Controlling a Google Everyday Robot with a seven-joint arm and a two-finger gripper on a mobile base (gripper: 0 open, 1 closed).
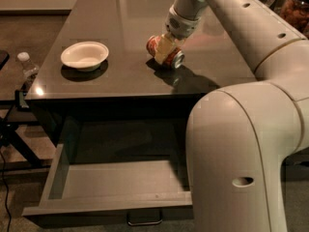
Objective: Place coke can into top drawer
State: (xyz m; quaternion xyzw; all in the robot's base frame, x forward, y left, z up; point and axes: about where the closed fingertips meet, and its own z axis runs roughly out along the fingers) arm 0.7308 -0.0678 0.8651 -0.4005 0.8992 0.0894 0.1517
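Note:
The coke can is red with silver ends and lies on its side, tilted, low over the dark tabletop right of centre. My gripper reaches down from the wrist above and is shut on the can, with one pale finger across its middle. The top drawer is pulled open below the table's front edge. Its pale grey inside is bare and its metal bar handle sits on the front. My arm hides the drawer's right part.
A white bowl stands on the table's left side. A plastic water bottle stands off the table at the left. A jar is at the far right. My large arm fills the right foreground.

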